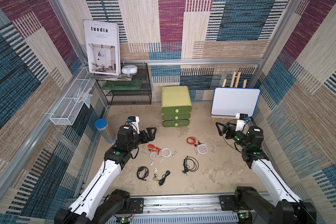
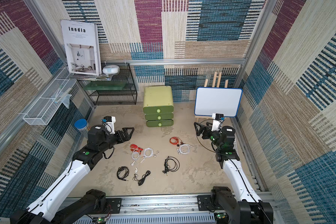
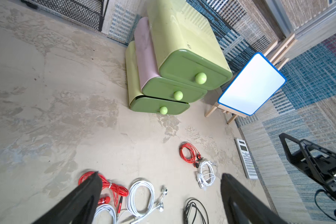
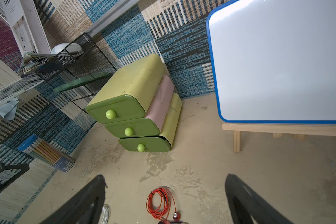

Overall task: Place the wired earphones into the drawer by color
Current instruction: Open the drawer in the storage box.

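Agape and empty: left gripper (image 1: 152, 133), right gripper (image 1: 218, 129). Drawers (image 1: 176, 117) (seemingly all shut) block stowing; tangled white earphones (image 1: 164, 153) could drag red earphones (image 1: 153, 147).

Patchwork woven walls (image 1: 171, 29); mottled beige floor (image 1: 221, 174); black mesh shelf (image 1: 130, 97); whiteboard (image 1: 235, 101) on wooden easel (image 1: 235, 79).

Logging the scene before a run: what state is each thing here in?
Left gripper: open, empty.
Right gripper: open, empty.
Drawers: all three look shut.
Wired earphones: coiled, lying on the table.
Whiteboard: blank, upright.
Pencil canister: lid on.
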`<state>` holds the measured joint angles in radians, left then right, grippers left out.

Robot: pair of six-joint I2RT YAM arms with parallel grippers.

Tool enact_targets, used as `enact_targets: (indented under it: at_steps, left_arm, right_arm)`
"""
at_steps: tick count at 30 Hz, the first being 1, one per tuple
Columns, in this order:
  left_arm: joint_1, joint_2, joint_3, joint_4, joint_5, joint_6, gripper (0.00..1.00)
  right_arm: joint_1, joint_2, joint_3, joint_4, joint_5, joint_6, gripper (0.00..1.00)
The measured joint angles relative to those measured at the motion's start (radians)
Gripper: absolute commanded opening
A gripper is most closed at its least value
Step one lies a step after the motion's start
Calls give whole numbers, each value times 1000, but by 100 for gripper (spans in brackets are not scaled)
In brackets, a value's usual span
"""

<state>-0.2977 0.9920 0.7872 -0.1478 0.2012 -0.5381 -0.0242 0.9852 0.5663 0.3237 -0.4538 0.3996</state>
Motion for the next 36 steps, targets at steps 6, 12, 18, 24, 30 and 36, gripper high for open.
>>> enact_targets:
  at_steps: [6,12,18,24,30,36]
  left_arm:
    - [-134,66,55,-26,-175,-38,99]
    - [-237,195,138,-14,-289,-58,97]
    - [-283,367,255,27,-345,-64,92]
    - [-296,524,370,66,-367,-80,90]
    - [-300,630,472,92,-370,-84,84]
    - [-300,732,571,101,-368,-88,76]
  right_arm:
    - [1,13,-14,0,-4,32,98]
    - [1,3,-9,-8,-5,36,98]
    - [2,-3,-6,-18,-11,36,98]
    - [2,-15,-6,-19,-11,35,98]
    - [2,-32,-6,-23,4,35,99]
    - [2,-53,-8,-27,18,36,99]
